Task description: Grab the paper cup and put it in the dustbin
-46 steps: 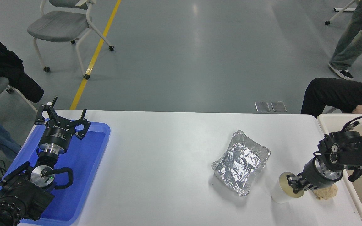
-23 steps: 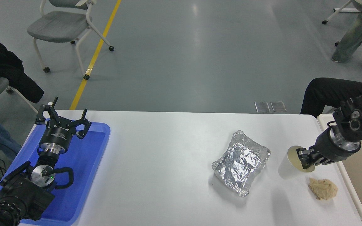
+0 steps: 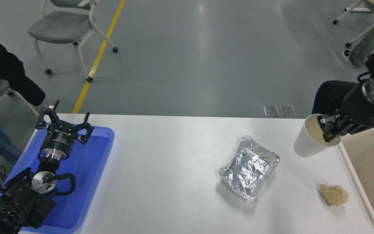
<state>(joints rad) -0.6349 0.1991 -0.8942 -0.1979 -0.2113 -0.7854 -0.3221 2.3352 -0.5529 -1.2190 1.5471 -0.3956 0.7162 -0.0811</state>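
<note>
The white paper cup (image 3: 307,143) with a cream inside hangs tilted in the air above the table's right end, its mouth facing right. My right gripper (image 3: 329,130) is shut on the cup's rim, one finger inside the mouth. It holds the cup just left of the cream dustbin (image 3: 362,195), which stands at the right edge with its beige interior showing. My left gripper (image 3: 64,125) is open and parked over the blue tray at the lower left.
A crumpled foil packet (image 3: 249,167) lies right of the table's middle. A tan paper wad (image 3: 334,195) lies near the front right beside the bin. The blue tray (image 3: 86,182) is at the left. A person's dark-clad leg (image 3: 331,94) is behind the table's right corner.
My right gripper has lifted the cup off the table and carried it up and to the right, towards the bin. The paper wad is now uncovered. The left arm has not moved.
</note>
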